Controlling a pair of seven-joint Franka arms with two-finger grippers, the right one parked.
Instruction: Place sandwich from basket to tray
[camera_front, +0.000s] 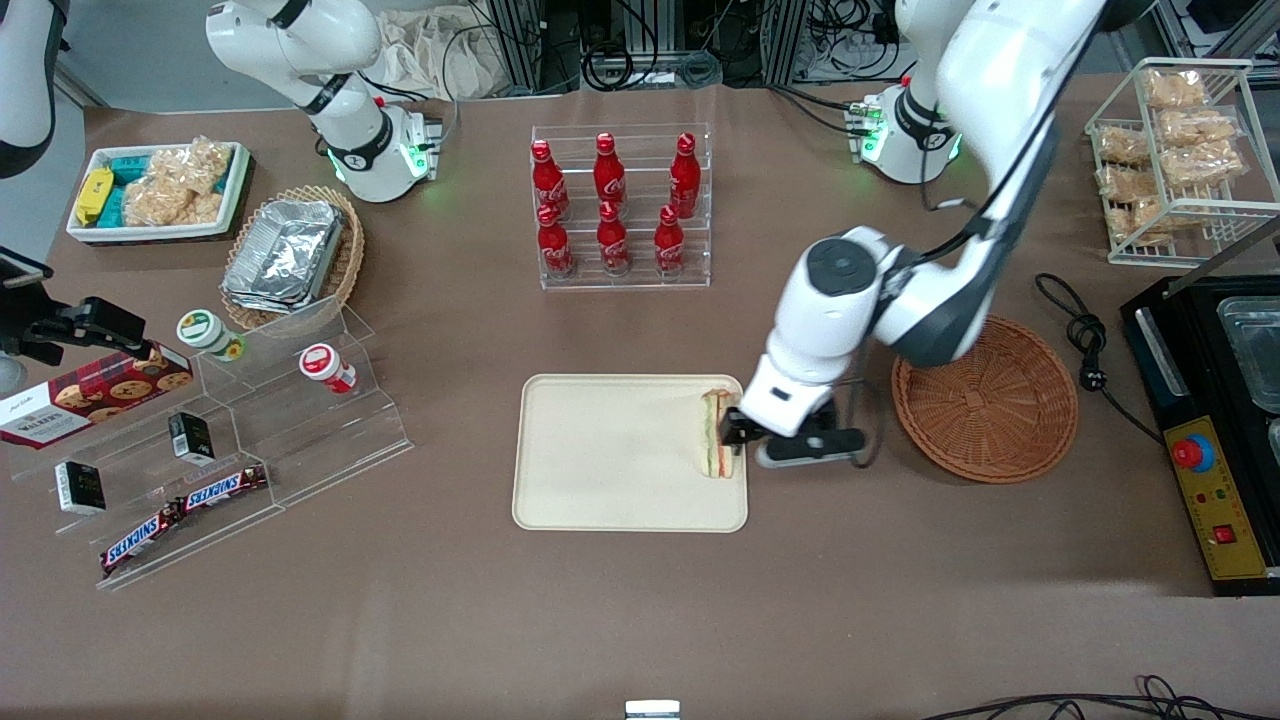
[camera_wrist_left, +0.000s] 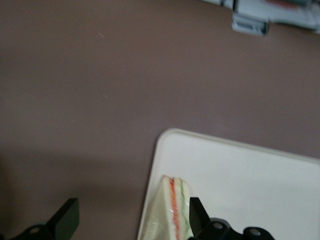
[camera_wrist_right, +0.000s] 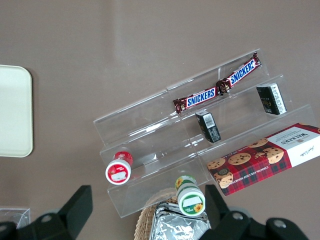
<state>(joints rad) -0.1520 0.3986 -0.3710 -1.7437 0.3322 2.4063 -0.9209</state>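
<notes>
The sandwich (camera_front: 714, 433), a wrapped white wedge with orange and green layers, lies on the cream tray (camera_front: 620, 455) at the rim nearest the working arm's end. My gripper (camera_front: 745, 436) hangs well above that rim and is open. In the left wrist view the sandwich (camera_wrist_left: 170, 215) sits just inside the tray's edge (camera_wrist_left: 240, 175). One black finger (camera_wrist_left: 197, 216) is well above it and the other finger (camera_wrist_left: 66, 218) is over bare table outside the tray. The gripper (camera_wrist_left: 132, 218) holds nothing. The reddish-brown basket (camera_front: 985, 400) sits beside the tray, with nothing in it.
A clear rack of red cola bottles (camera_front: 620, 205) stands farther from the camera than the tray. Toward the parked arm's end are a stepped acrylic shelf of snacks (camera_front: 230, 430), a tan basket of foil containers (camera_front: 290, 255) and a white bin (camera_front: 160, 190). A black appliance (camera_front: 1215, 420) and wire rack (camera_front: 1180, 160) flank the basket.
</notes>
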